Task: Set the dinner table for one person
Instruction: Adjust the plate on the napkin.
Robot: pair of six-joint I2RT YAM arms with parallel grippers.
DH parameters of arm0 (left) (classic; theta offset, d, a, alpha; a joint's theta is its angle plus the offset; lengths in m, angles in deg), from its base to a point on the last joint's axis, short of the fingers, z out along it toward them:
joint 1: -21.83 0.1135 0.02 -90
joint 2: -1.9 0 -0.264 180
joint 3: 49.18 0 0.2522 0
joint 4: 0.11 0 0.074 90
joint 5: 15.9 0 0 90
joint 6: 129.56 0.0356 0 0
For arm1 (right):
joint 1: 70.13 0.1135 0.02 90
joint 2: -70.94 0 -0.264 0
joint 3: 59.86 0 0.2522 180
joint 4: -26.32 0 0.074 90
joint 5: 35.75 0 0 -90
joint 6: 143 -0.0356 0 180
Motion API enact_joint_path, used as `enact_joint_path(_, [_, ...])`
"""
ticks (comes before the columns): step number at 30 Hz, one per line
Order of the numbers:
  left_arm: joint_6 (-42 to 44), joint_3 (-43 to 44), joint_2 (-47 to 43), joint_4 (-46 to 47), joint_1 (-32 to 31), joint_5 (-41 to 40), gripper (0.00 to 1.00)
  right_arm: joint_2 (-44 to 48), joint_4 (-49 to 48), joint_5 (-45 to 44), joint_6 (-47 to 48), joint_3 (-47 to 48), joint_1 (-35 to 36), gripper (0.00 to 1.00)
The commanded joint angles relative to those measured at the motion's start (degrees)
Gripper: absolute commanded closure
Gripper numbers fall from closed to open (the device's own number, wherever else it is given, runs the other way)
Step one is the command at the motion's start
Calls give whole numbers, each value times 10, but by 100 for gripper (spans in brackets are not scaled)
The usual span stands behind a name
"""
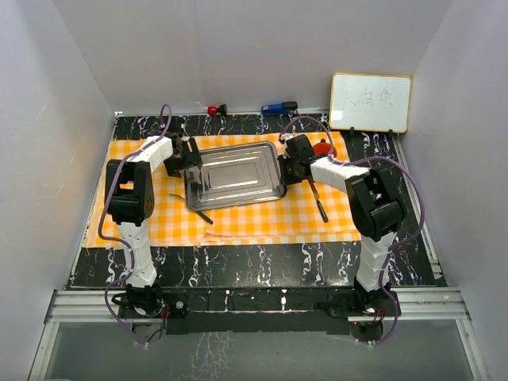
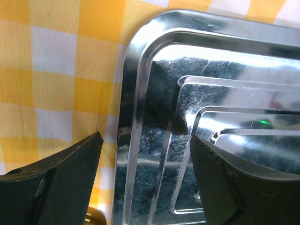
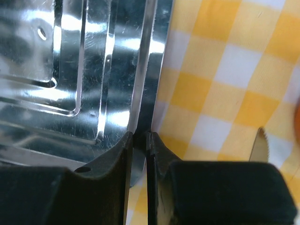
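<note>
Steel tray [image 1: 236,175] is the business at this moment. It lies on the checked cloth [image 1: 238,226] covering the middle of the black, white-veined surface [image 1: 262,266], which is the table being set. The right hand [image 3: 139,136] has its jaws pinched narrow on the tray's right rim, one finger inside the lip and one outside. The left hand [image 2: 145,140] stands wide over the opposite rim, one finger above the cloth and the other above the tray floor, gripping nothing.

To my eye the step is a two-sided shift or squaring of the tray. Doing it well means bringing the left hand down until the rim sits deep between its fingers, then closing squarely, so both sides move together and level. Pulling from the right alone would likely swing the tray or drag the cloth into folds. A knife [image 1: 317,200] lies just right of the tray, and what looks like a fork [image 1: 198,213] lies by its near left corner. Any slide should keep off both.
</note>
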Motion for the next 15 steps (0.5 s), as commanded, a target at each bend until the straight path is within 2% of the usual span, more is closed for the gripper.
enact_joint_path(1, [17,16,28,5,2,-9,25,59,30,16,-24,-38,28,93])
enact_joint_path(8, [17,5,17,2,2,-12,25,80,43,-10,-38,-59,48,93])
enact_joint_path(15, [26,2,-4,-15,2,-17,25,63,68,-67,-50,-37,51,83])
